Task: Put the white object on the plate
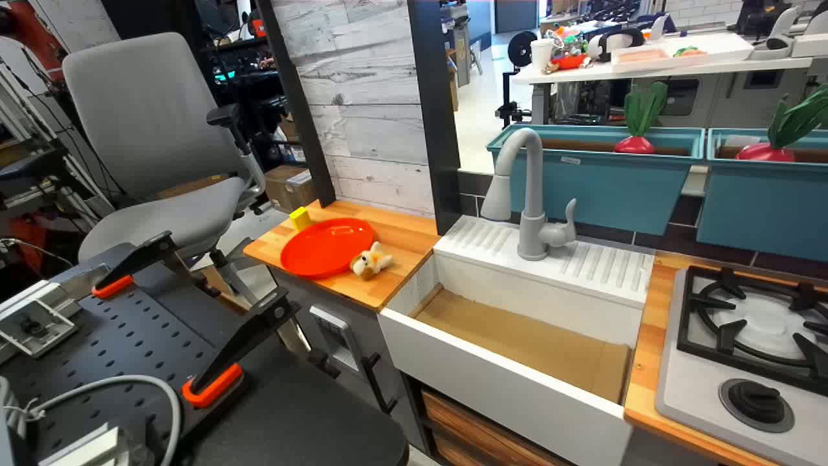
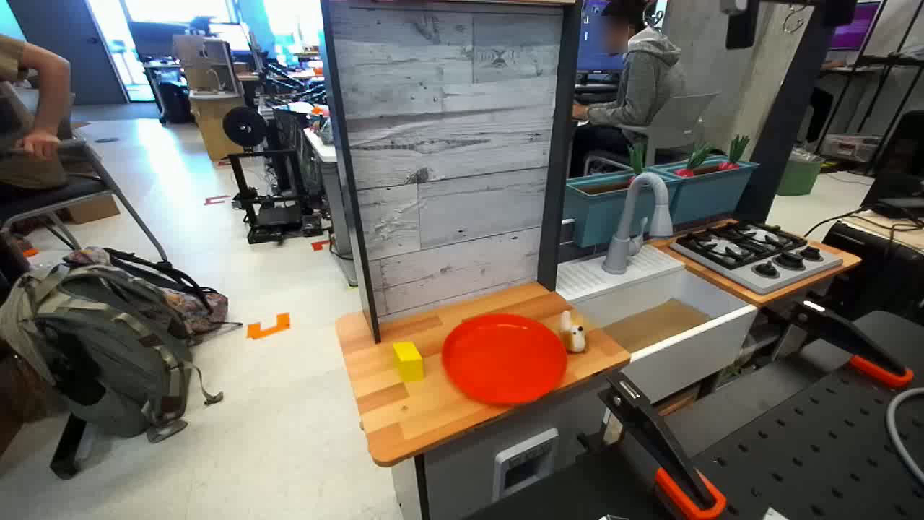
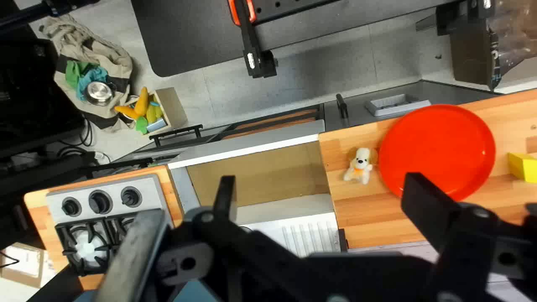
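Note:
The white object is a small cream toy dog with tan ears and an orange collar. It shows in both exterior views [image 1: 371,261] [image 2: 574,334] and in the wrist view [image 3: 359,165]. It sits on the wooden counter right beside the rim of the plate, on the sink side. The round red-orange plate [image 1: 328,247] [image 2: 504,359] [image 3: 438,147] lies flat with nothing on it. My gripper [image 3: 321,180] shows in the wrist view and at the top edge of the second exterior view. Its two fingers are wide apart with nothing between them. It is above the counter and sink, looking down at the toy dog.
A yellow block [image 1: 300,219] [image 2: 408,362] [image 3: 522,167] stands on the plate's far side from the toy. The white sink [image 1: 517,401] with its grey faucet [image 1: 532,194] adjoins the counter. A grey-white wood panel [image 2: 447,159] rises behind the plate. A stove [image 3: 102,201] lies beyond the sink.

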You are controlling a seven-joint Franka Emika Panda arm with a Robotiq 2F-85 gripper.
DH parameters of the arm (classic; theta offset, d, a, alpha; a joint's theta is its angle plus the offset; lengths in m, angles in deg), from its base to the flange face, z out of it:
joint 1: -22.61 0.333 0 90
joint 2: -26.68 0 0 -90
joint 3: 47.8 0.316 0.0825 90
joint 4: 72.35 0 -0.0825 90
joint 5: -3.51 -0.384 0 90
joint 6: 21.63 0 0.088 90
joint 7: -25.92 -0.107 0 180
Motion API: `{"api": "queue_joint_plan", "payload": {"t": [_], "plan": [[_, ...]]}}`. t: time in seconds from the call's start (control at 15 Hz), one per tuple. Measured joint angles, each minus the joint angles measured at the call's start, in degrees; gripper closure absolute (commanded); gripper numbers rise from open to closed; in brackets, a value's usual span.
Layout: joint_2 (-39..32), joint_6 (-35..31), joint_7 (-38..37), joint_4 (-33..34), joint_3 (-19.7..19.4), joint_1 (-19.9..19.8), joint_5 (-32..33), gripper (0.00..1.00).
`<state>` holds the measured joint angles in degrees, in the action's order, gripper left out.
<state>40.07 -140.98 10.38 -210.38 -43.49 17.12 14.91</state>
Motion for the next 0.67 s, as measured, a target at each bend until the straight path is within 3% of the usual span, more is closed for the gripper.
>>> {"api": "queue_joint_plan", "payload": {"t": [0.47, 0.67], "plan": [[-0.5, -1.1, 0.0, 0.0, -0.2, 0.1, 0.0, 0.0], [-4.4, -10.0, -0.8, -1.1, -0.4, 0.1, 0.5, 0.0]]}}
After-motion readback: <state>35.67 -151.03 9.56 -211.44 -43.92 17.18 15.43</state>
